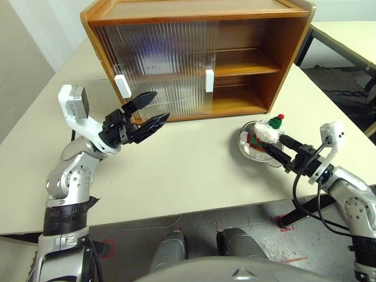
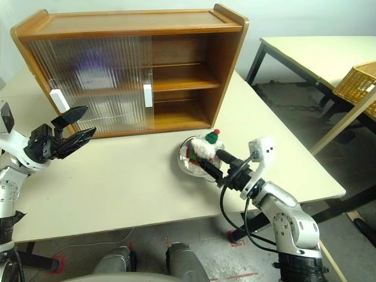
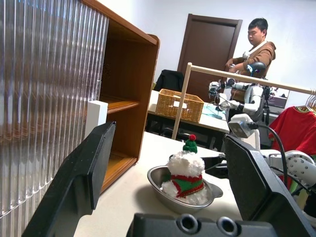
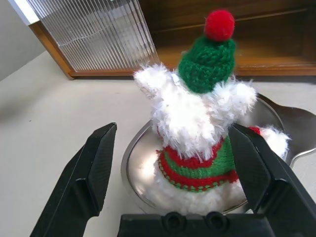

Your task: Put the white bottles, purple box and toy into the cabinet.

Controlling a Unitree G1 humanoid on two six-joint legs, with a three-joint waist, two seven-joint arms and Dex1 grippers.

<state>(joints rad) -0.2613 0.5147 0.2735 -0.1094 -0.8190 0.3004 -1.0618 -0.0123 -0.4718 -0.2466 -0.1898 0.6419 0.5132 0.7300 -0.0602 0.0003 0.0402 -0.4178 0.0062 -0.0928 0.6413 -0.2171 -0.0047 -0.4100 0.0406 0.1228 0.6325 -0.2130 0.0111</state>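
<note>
The toy point(image 4: 197, 123) sat ungrasped between the right end effector's point(image 4: 177, 173) spread jaws, left end effector point(image 1: 147, 114) also agape, cabinet point(image 1: 247, 64) awaiting it.

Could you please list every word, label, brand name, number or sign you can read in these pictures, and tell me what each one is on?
No legible text anywhere.
Brown wooden cabinet with ribbed translucent sliding doors: no lettering; its white rectangular handles are blank.
Fluffy white plush toy with green hat and red pompom: no tag or print.
Shiny metal bowl under it: no marking.
Shapes behind the ribbed doors: too blurred to read.
</note>
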